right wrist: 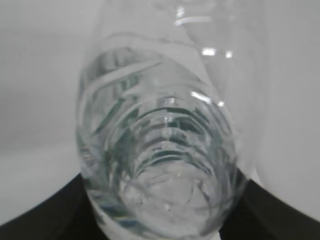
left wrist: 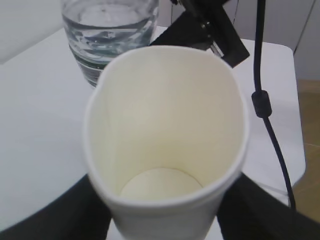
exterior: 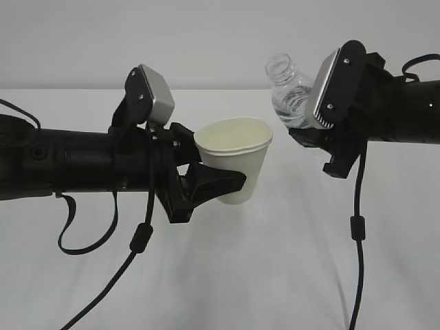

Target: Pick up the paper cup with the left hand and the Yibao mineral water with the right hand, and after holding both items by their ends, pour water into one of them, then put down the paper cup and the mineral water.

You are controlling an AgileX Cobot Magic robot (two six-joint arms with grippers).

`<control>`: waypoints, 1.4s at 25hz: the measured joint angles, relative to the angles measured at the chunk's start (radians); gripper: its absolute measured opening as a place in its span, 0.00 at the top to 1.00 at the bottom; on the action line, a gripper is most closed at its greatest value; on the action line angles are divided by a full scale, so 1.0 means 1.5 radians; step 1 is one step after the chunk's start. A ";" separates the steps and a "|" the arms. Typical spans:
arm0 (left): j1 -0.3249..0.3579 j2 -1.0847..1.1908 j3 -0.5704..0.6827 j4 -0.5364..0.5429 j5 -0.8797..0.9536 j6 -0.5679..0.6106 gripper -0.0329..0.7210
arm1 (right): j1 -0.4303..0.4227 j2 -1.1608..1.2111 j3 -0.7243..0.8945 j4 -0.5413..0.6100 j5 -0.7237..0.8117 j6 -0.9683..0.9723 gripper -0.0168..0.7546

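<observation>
White counter, pale wall, both items held aloft.

White and matte, the counter (exterior: 275, 275) runs back to a plain light-grey wall; in the left wrist view its far corner shows rounded, with a strip of brownish floor beyond. The left hand (exterior: 213, 180) comes in from the left side and is clenched around the lower part of the paper cup (exterior: 237, 161), which stands nearly upright above the counter, its cream inside bare and its rim squeezed slightly oval. The right hand (exterior: 313, 134) reaches in from the right, grasping the Yibao mineral water (exterior: 287, 89) near its base; the bottle tilts with its uncapped mouth up and toward the cup, higher than the cup's rim and just beside it, not touching. Water sits low in the bottle. Black cables (exterior: 357, 227) hang from both arms.
</observation>
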 joint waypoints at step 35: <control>0.000 0.000 -0.007 -0.014 0.003 0.000 0.39 | 0.000 0.000 -0.019 -0.049 0.002 -0.161 0.39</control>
